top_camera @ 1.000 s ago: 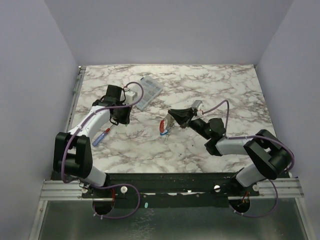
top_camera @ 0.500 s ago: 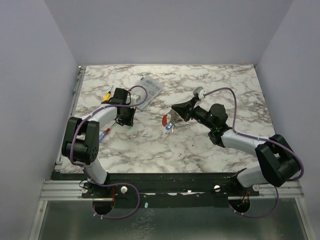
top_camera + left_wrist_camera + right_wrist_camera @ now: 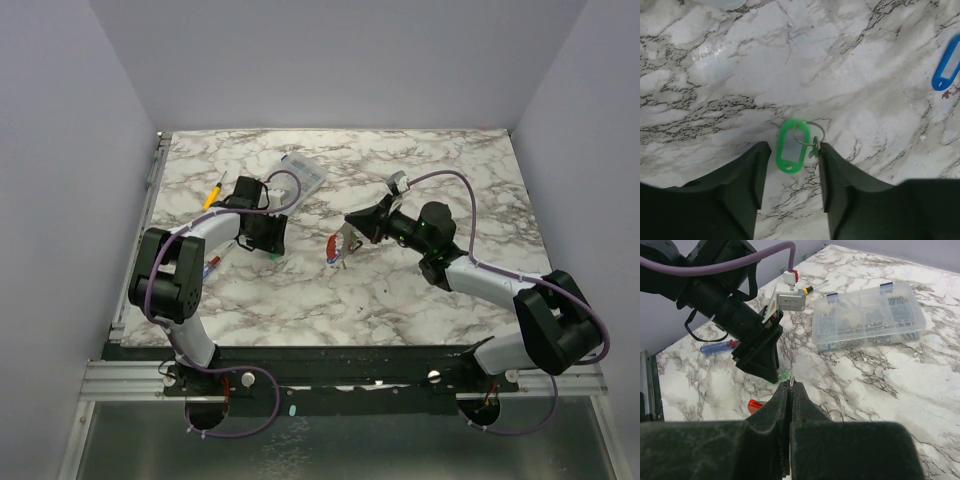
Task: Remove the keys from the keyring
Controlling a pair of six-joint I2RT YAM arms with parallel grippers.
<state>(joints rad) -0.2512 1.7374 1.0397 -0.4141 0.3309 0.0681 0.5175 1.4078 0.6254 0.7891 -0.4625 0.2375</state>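
Observation:
A green-tagged key [image 3: 790,146] on a small wire ring lies flat on the marble, between the tips of my open left gripper [image 3: 793,148]. Its ring rests against the right finger. From above, that gripper [image 3: 266,238] stands left of centre with the green key [image 3: 274,256] at its tips. My right gripper [image 3: 791,386] is shut on the keyring [image 3: 791,382], a thin silvery edge pinched at the jaw tips. Its red fob [image 3: 329,243] and a blue-tagged key [image 3: 336,262] hang under the right gripper [image 3: 348,236]. The blue tag [image 3: 946,62] also shows in the left wrist view.
A clear plastic box [image 3: 300,181] of small parts sits behind the left gripper. Near the left edge lie a yellow-handled screwdriver [image 3: 213,190] and a red-and-blue screwdriver [image 3: 208,266]. A loose thin wire loop [image 3: 833,413] lies on the marble beside the right gripper.
My left gripper has shifted a little right and opened, leaving the green-tagged key on the table. The right arm moved only slightly, still shut on the keyring.

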